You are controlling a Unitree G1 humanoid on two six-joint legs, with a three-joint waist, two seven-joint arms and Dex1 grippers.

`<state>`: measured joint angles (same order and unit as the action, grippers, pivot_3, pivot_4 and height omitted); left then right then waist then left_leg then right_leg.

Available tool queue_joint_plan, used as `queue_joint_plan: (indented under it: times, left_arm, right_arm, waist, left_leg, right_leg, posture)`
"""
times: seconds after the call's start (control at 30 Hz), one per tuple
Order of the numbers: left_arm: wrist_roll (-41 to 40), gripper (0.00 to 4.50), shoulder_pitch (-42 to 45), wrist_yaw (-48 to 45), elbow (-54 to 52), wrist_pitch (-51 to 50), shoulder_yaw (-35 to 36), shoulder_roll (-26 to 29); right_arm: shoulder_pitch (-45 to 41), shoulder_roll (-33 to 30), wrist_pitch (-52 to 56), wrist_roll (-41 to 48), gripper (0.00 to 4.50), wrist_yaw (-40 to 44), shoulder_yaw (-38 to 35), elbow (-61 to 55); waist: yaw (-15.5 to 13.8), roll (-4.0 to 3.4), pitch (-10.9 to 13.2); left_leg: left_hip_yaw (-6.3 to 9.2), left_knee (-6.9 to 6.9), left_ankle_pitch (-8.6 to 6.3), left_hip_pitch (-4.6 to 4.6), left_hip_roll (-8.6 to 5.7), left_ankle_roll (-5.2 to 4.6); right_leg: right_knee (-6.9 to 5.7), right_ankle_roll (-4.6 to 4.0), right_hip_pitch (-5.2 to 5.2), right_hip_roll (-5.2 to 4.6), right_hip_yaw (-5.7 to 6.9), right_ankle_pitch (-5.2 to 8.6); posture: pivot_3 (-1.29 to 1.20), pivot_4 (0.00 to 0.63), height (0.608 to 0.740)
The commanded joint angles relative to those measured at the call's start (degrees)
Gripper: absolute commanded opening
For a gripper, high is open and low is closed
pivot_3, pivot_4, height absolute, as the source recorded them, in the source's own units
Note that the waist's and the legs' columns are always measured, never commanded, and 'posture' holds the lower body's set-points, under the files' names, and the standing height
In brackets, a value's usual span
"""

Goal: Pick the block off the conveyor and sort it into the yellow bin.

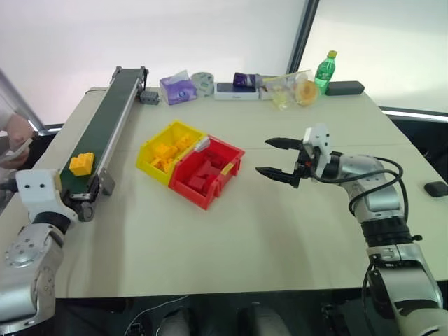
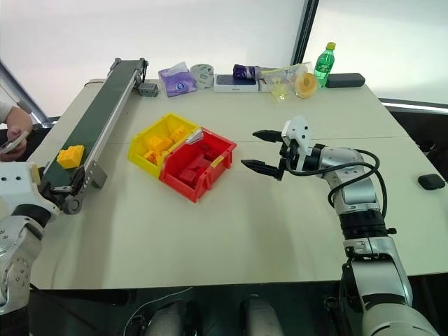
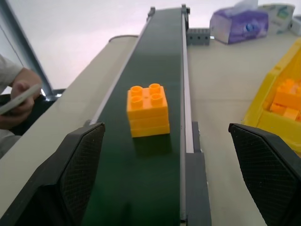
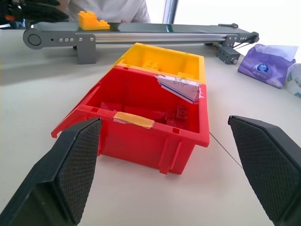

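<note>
The yellow block point(image 3: 147, 110) rides on the dark green conveyor point(image 1: 105, 119) near its front end, at the table's left edge. My left gripper point(image 3: 164, 129) is open and level just short of that end, with the block a little ahead between the lines of its fingers and not touched. The yellow bin point(image 1: 147, 159) stands mid-table with several yellow bricks inside, joined to a red bin point(image 1: 203, 196). My right gripper point(image 1: 264, 156) hovers open to the right of the red bin, pointing at it, with nothing held.
A person's hand point(image 1: 17, 133) holds a phone beside the conveyor's left side. Along the table's far edge lie a purple tissue pack point(image 1: 177, 89), a green bottle point(image 1: 324, 70), a black case point(image 1: 344, 87) and small packets. A black object point(image 1: 435, 188) lies at the right.
</note>
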<state>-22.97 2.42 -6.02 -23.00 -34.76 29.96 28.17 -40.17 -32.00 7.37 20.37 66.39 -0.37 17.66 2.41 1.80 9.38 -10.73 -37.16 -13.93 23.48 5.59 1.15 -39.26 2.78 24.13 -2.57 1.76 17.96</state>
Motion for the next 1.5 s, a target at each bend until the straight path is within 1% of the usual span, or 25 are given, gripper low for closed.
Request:
queue_joint_plan:
  times: [0.03, 0.1, 0.17, 0.23, 0.33, 0.4, 0.47, 0.5, 0.53, 0.6, 0.7, 0.87, 0.97, 1.03, 1.13, 1.17, 1.23, 1.33, 1.4, 1.43, 1.5]
  left_arm:
    - [1.2, 4.45, 1.8, 2.3, -0.3, -3.4, 0.9, 1.3]
    - [2.0, 4.45, 1.8, 2.5, -0.3, -5.5, 0.3, 2.2]
    - [0.8, 4.45, 1.6, 1.8, -0.2, -7.7, 0.5, 1.8]
    - [1.4, 4.45, 1.1, 1.6, 0.0, -7.1, 0.4, 1.2]
    - [0.2, 3.63, 1.1, 0.6, -0.7, -7.2, 1.2, 0.6]
    - [0.2, 2.68, 1.5, 0.8, -0.9, -7.1, 1.6, 0.7]
    - [0.6, 1.57, 2.5, 1.5, -1.2, -5.8, 2.1, 0.5]
    - [0.7, 1.28, 3.2, 1.9, -1.4, -5.5, 2.2, 0.5]
    - [0.9, 1.35, 3.7, 2.2, -1.5, -5.3, 2.2, 0.5]
    - [1.0, 1.35, 5.6, 1.8, -1.9, -2.9, 1.3, 0.4]
    - [-0.1, 1.35, 8.6, 1.7, -2.3, -2.5, 0.3, -0.3]
    - [-0.2, 1.35, 14.2, 0.3, -1.0, -2.9, -5.1, -0.7]
    - [2.3, 1.35, 24.0, -1.9, 7.8, 0.5, -13.9, -3.5]
    - [3.3, 1.35, 28.2, -3.0, 12.7, 1.6, -17.0, -5.2]
    - [5.7, 1.35, 33.3, -4.3, 21.7, 3.6, -21.9, -8.6]
    - [6.1, 1.35, 34.1, -4.7, 23.6, 3.9, -22.7, -9.1]
    - [8.5, 1.35, 36.2, -4.4, 28.7, 7.8, -24.2, -10.6]
    - [10.5, 1.35, 38.6, -2.6, 33.9, 11.6, -24.2, -12.2]
    - [9.7, 2.37, 39.6, -3.1, 36.3, 12.2, -23.2, -13.1]
    - [8.4, 2.66, 39.8, -4.6, 36.4, 12.2, -22.6, -13.4]
    - [8.1, 3.61, 39.7, -5.5, 36.1, 12.3, -22.2, -13.2]
  right_arm:
    - [0.4, -0.3, 0.4, 0.8, 4.5, -0.3, -1.0, -3.1]
    - [0.7, -0.5, 0.6, 0.9, 4.5, -0.4, -1.2, -3.6]
    - [0.9, -0.6, 0.9, 1.0, 4.5, -0.6, -1.3, -4.0]
    - [1.0, -0.6, 1.1, 1.0, 4.5, -0.8, -1.4, -4.2]
    - [1.1, -0.6, 1.1, 1.0, 4.5, -1.0, -1.4, -4.3]
    - [1.0, -0.6, 1.0, 0.9, 4.5, -1.0, -1.4, -4.1]
    - [0.9, -0.6, 0.9, 0.8, 4.5, -1.0, -1.4, -3.8]
    - [0.9, -0.6, 0.8, 0.8, 4.5, -1.0, -1.4, -3.7]
    - [0.9, -0.6, 0.7, 0.8, 4.5, -1.0, -1.4, -3.6]
    - [0.7, -0.5, 0.7, 0.8, 4.5, -1.0, -1.3, -3.6]
    - [0.6, -0.5, 0.7, 0.7, 4.5, -1.0, -1.3, -3.5]
    - [0.2, -0.5, 0.8, 0.6, 4.5, -1.3, -1.2, -3.5]
    - [0.0, -0.5, 0.9, 0.6, 4.5, -1.5, -1.3, -3.5]
    - [0.0, -0.5, 0.9, 0.6, 4.5, -1.7, -1.3, -3.6]
    - [0.6, -0.7, 0.7, 0.6, 4.5, -2.0, -1.6, -4.2]
    - [0.8, -0.7, 0.6, 0.6, 4.5, -2.0, -1.6, -4.3]
    - [1.3, -1.0, 0.7, 0.7, 4.5, -2.2, -1.8, -4.7]
    - [1.9, -1.3, 0.7, 1.0, 4.5, -2.4, -2.2, -5.1]
    - [2.3, -1.3, 0.9, 1.0, 4.5, -2.7, -2.3, -5.8]
    - [2.6, -1.3, 0.9, 1.0, 4.5, -2.9, -2.3, -6.2]
    - [3.0, -1.3, 1.2, 1.0, 4.5, -3.3, -2.2, -6.9]
  waist:
    - [0.0, 0.0, 0.0]
    - [0.0, 0.0, 0.0]
    - [0.0, 0.0, 0.0]
    - [0.0, 0.0, 0.0]
    - [0.0, 0.0, 0.0]
    - [0.0, 0.0, 0.0]
    - [0.0, 0.0, 0.0]
    - [-0.1, 0.0, 0.0]
    - [-0.2, 0.0, 0.0]
    - [-0.3, 0.0, 0.0]
    - [-0.5, 0.0, 0.0]
    - [-0.4, 0.0, 0.0]
    - [-1.4, 0.0, 0.0]
    - [-1.9, 0.0, 0.0]
    - [-1.7, 0.0, 0.0]
    - [-1.7, 0.0, 0.0]
    - [-1.4, 0.0, 0.0]
    - [-1.3, -0.01, 0.0]
    - [-1.3, -0.01, 0.0]
    - [-1.4, -0.01, 0.0]
    - [-1.5, -0.01, 0.0]
  left_leg:
    - [0.0, 0.0, 0.0, 0.0, 0.0, 0.0]
    - [0.0, 0.01, 0.0, 0.0, 0.01, 0.01]
    - [-0.01, 0.01, 0.0, 0.0, 0.0, 0.01]
    - [-0.01, 0.0, 0.0, 0.0, 0.0, 0.01]
    - [-0.01, 0.0, 0.0, -0.01, 0.0, 0.01]
    - [-0.01, 0.0, 0.0, -0.01, -0.01, 0.01]
    - [0.0, 0.01, 0.01, -0.01, 0.0, 0.01]
    - [0.0, 0.01, 0.01, -0.01, 0.0, 0.01]
    - [0.0, -0.01, 0.01, -0.01, -0.01, 0.01]
    - [0.0, -0.02, 0.0, -0.01, -0.02, 0.01]
    - [0.0, -0.02, 0.0, -0.01, -0.03, 0.01]
    - [-0.01, -0.02, 0.01, -0.01, -0.03, 0.01]
    - [0.01, -0.08, 0.02, -0.01, -0.07, 0.02]
    - [0.02, -0.16, 0.02, -0.02, -0.16, 0.02]
    - [-0.01, -0.16, -0.01, -0.02, -0.21, -0.02]
    - [-0.02, -0.15, -0.01, -0.02, -0.23, -0.03]
    - [-0.07, -0.07, 0.0, -0.02, -0.21, -0.02]
    - [-0.09, -0.04, 0.01, -0.01, -0.17, 0.01]
    - [-0.09, -0.05, 0.02, -0.01, -0.16, 0.02]
    - [-0.09, -0.06, 0.02, -0.01, -0.16, 0.02]
    - [-0.1, -0.06, 0.02, -0.01, -0.17, 0.02]
  right_leg:
    - [0.0, 0.0, 0.01, 0.01, 0.0, 0.0]
    - [0.0, 0.0, 0.01, 0.01, 0.0, 0.0]
    - [0.0, 0.0, 0.01, 0.0, 0.0, 0.0]
    - [0.0, 0.0, 0.01, -0.01, 0.0, 0.0]
    - [0.0, 0.0, 0.01, -0.01, 0.0, 0.0]
    - [0.0, 0.0, 0.0, -0.02, 0.0, 0.0]
    - [0.0, 0.0, 0.0, -0.01, 0.0, 0.0]
    - [0.0, 0.0, 0.0, -0.01, 0.0, 0.0]
    - [0.0, 0.0, -0.01, -0.02, 0.0, 0.0]
    - [0.0, 0.01, -0.02, -0.04, 0.0, 0.0]
    - [0.0, 0.01, -0.02, -0.03, 0.0, -0.01]
    - [0.0, 0.01, -0.03, -0.02, 0.0, -0.01]
    - [-0.04, 0.01, -0.05, 0.03, 0.03, -0.01]
    - [-0.05, 0.03, -0.11, 0.06, 0.05, -0.01]
    - [0.0, 0.07, -0.13, 0.03, 0.04, -0.04]
    - [0.01, 0.07, -0.12, 0.05, 0.04, -0.04]
    - [0.01, 0.08, -0.04, 0.07, 0.02, -0.03]
    - [0.01, 0.07, 0.02, 0.09, 0.02, -0.03]
    - [0.0, 0.07, 0.03, 0.11, 0.03, -0.03]
    - [-0.01, 0.07, 0.03, 0.1, 0.03, -0.03]
    - [-0.01, 0.07, 0.03, 0.1, 0.03, -0.03]
  posture:
    - [0.0, 0.15, 0.74]
    - [0.0, 0.15, 0.74]
    - [0.0, 0.15, 0.74]
    - [0.0, 0.15, 0.74]
    - [0.0, 0.15, 0.74]
    - [0.0, 0.15, 0.74]
    - [0.0, 0.15, 0.74]
    - [0.0, 0.15, 0.74]
    - [0.0, 0.15, 0.74]
    - [0.0, 0.15, 0.74]
    - [0.0, 0.15, 0.74]
    - [0.0, 0.15, 0.74]
    - [0.0, 0.15, 0.74]
    - [0.0, 0.15, 0.74]
    - [0.0, 0.15, 0.74]
    - [0.0, 0.15, 0.74]
    - [0.0, 0.15, 0.74]
    - [0.0, 0.15, 0.74]
    - [0.0, 0.15, 0.74]
    - [0.0, 0.15, 0.74]
    - [0.0, 0.15, 0.74]
